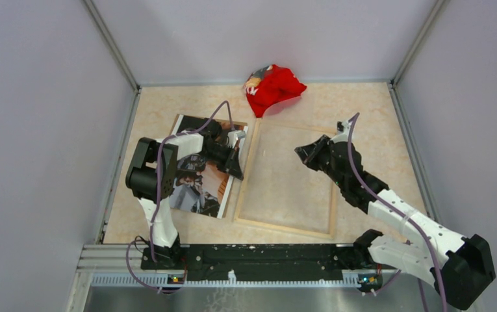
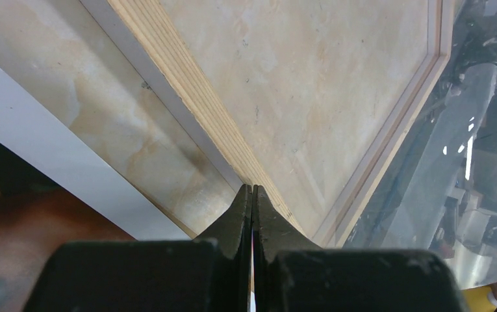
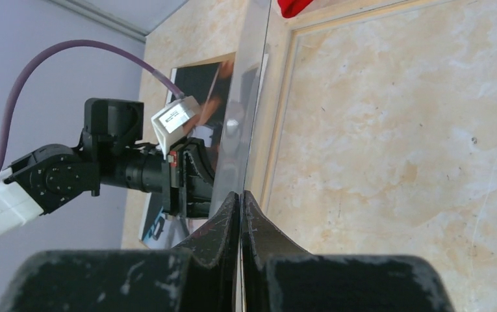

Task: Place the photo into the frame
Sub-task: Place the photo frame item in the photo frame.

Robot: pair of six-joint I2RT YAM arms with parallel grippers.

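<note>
Left jaws, pressed together, sit at the frame's (image 2: 193, 97) edge beside the photo (image 1: 197, 192); right jaws closed too.

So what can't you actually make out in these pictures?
The photo: top view, the left arm covers its middle.
Left hand and right hand: both shut; wrist views, the pressed fingertips hide whether anything thin is pinched.
The red cloth: top view, its print is too small to read.
The frame: right wrist view, cut off by the picture's edges.

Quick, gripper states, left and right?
Left gripper: closed, nothing visibly held.
Right gripper: closed on the clear pane edge.
</note>
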